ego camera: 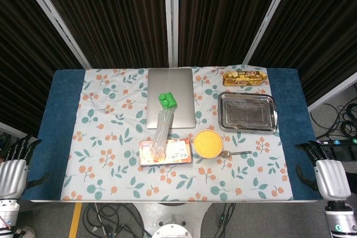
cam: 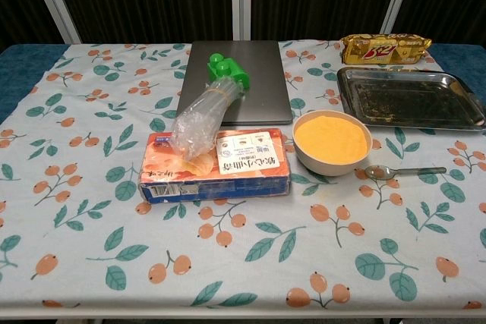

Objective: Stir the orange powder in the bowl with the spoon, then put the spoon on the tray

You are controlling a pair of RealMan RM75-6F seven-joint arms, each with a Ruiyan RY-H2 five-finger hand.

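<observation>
A cream bowl full of orange powder stands near the table's front, right of centre. A metal spoon lies flat on the cloth just right of the bowl, its scoop toward the bowl. The steel tray sits behind them on the right and holds nothing. My left hand hangs off the table's front left corner, fingers apart, holding nothing. My right hand is off the front right corner, likewise open. Neither hand shows in the chest view.
A snack box lies left of the bowl with a clear plastic bag and green clip across it. Behind is a grey laptop. A gold snack packet lies behind the tray.
</observation>
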